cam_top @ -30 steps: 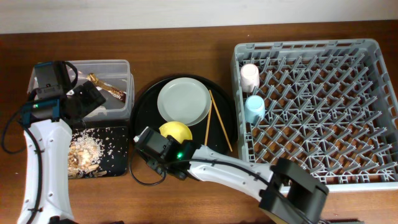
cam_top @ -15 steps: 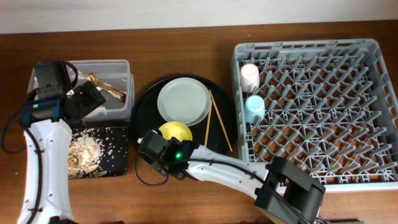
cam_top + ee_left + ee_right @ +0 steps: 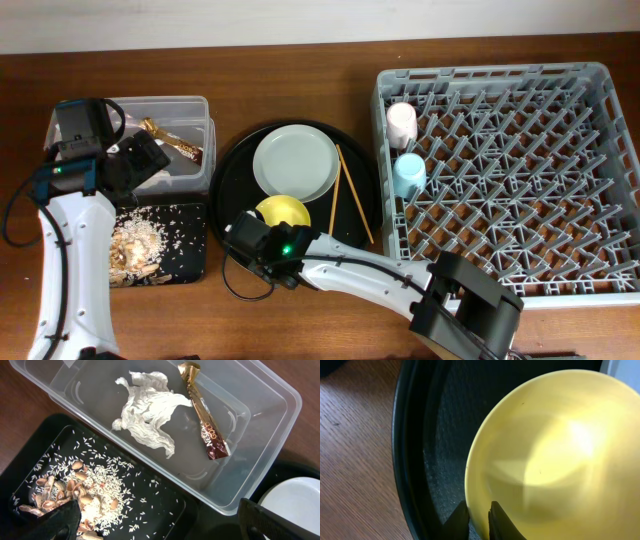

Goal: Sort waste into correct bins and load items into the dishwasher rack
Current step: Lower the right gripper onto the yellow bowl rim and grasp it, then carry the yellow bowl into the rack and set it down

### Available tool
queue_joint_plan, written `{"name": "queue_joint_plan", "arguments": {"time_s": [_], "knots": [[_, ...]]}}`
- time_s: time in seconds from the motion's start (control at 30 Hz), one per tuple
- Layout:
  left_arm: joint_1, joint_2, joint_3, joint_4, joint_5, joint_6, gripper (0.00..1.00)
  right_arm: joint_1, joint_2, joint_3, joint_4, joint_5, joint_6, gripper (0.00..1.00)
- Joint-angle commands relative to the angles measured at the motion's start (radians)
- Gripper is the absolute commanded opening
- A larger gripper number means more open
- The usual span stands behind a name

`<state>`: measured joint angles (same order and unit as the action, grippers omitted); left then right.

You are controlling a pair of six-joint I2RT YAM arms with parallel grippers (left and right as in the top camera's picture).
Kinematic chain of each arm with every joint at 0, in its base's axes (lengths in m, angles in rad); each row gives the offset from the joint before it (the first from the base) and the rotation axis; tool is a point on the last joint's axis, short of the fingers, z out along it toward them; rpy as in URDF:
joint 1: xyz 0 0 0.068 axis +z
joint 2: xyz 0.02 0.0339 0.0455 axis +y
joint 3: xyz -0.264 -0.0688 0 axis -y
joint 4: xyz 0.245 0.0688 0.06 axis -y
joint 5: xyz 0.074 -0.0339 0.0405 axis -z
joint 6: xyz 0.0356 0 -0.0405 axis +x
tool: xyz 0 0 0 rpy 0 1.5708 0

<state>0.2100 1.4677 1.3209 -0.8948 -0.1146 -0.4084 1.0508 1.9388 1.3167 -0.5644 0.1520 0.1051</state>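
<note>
The right gripper (image 3: 479,519) is working at the yellow bowl (image 3: 283,210), which is sitting upright on the large round black tray (image 3: 228,170), toward the near edge of the table and a little left of its middle. In the right wrist view its jaws are standing narrow, one finger inside and one outside the rim, and they are still closing on it.

You are dealing here with a light, stiff bowl whose glossy skin is throwing back the lamp, so it is probably slippery. A thin rim gives little bearing, so the bowl is likely to swing or slide once lifted. Seat the fingers deep over the rim before you raise it. Its near side is lying close to the tray's raised lip, so lift it clear before you carry it toward the dishwasher rack (image 3: 500,75) at the right edge.

The left gripper (image 3: 165,522) is hovering near the left edge with its jaws spread wide and empty, over the clear box (image 3: 280,415) and the shallow black tray (image 3: 165,497).
</note>
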Motion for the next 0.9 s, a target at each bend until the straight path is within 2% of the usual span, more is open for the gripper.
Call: {"name": "queue_joint_plan", "arguments": {"time_s": [0.0,0.13,0.17,0.2,0.3,0.53,0.6,0.7,0.8,0.87], "knots": [[0.002,-0.015,0.015,-0.001,0.002,0.013,0.99,0.001,0.005,0.006,-0.005,0.03,0.003,0.15],[0.002,-0.015,0.015,-0.001,0.002,0.013,0.99,0.001,0.005,0.006,-0.005,0.029,0.003,0.13],[0.002,-0.015,0.015,-0.001,0.002,0.013,0.99,0.001,0.005,0.006,-0.013,0.017,0.004,0.07],[0.002,-0.015,0.015,-0.001,0.002,0.013,0.99,0.003,0.005,0.006,-0.017,0.005,0.004,0.04],[0.002,-0.015,0.015,-0.001,0.002,0.013,0.99,0.003,-0.007,0.012,-0.026,-0.014,0.007,0.04],[0.002,-0.015,0.015,-0.001,0.002,0.013,0.99,0.001,-0.209,0.057,-0.103,-0.072,0.009,0.04],[0.002,-0.015,0.015,-0.001,0.002,0.013,0.99,-0.022,-0.304,0.057,-0.133,-0.122,0.071,0.04],[0.002,-0.015,0.015,-0.001,0.002,0.013,0.99,-0.195,-0.513,0.057,-0.243,-0.348,0.121,0.04],[0.002,-0.015,0.015,-0.001,0.002,0.013,0.99,-0.428,-0.603,0.057,-0.363,-0.639,0.116,0.04],[0.002,-0.015,0.015,-0.001,0.002,0.013,0.99,-0.584,-0.615,0.056,-0.431,-0.829,0.06,0.04]]}}
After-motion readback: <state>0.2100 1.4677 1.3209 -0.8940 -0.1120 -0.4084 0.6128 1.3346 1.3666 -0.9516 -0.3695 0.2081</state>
